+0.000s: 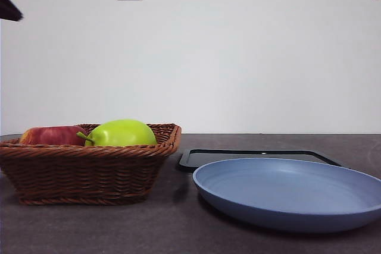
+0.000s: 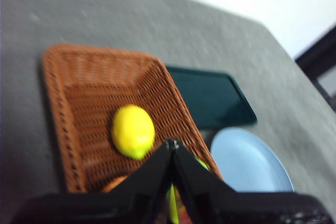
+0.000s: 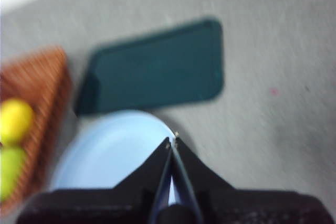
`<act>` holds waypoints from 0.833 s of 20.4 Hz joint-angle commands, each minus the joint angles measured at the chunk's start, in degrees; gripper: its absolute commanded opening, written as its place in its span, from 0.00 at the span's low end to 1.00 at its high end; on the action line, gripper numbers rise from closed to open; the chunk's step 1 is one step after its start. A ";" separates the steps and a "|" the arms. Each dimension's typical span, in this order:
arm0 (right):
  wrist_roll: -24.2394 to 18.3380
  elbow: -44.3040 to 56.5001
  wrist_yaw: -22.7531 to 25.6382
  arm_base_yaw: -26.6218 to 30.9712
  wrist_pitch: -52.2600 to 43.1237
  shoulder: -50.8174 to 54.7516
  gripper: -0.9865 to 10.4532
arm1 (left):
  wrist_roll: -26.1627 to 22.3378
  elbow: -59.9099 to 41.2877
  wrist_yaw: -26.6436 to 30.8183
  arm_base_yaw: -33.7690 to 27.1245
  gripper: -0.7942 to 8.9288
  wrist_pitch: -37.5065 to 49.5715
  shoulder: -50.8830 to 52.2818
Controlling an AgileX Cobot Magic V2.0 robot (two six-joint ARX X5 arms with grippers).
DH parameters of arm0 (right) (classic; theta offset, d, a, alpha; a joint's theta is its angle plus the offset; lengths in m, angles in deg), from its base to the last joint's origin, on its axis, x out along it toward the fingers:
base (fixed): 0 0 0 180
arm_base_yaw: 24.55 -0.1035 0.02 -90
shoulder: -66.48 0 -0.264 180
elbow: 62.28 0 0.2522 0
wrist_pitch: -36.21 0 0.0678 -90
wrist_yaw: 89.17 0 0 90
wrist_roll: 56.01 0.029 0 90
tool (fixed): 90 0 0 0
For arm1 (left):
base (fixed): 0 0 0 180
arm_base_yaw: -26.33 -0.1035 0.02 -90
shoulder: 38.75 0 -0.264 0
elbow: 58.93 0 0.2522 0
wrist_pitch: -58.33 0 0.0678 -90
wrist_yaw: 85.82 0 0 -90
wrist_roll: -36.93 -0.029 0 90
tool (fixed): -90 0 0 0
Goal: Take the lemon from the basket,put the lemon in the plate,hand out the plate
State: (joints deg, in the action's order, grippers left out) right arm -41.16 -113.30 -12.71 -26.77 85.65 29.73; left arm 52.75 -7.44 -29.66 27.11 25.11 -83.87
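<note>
In the basket, the lemon lies just past your left tool, a bit to one side of its tip. Its long way runs about along the tool's line. The left tool is nearer; the right tool hangs over the plate. Both tools are pressed together, so the left must spread first. From the front, you cannot see the lemon: the basket wall, the apple and the green fruit hide it. Both wrist views are blurry.

Open basket, green fruit beside lemon
</note>
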 commanded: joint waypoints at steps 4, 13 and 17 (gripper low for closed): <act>-10.67 -5.57 -9.46 -0.11 6.82 -12.20 0.10 | -10.14 11.56 -0.74 5.86 0.09 -11.54 -12.17; -10.23 -5.55 -12.87 -2.47 6.29 -27.06 0.33 | -10.93 13.27 0.59 12.13 0.41 -11.74 -14.71; -9.35 -5.55 -9.01 -3.69 2.84 -35.87 0.32 | -9.66 13.27 0.81 12.76 0.44 -11.74 -14.71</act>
State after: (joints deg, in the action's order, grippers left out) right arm -50.69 -118.04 -21.89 -30.29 88.76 -5.57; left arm 42.96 4.76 -28.94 39.52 12.87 -98.25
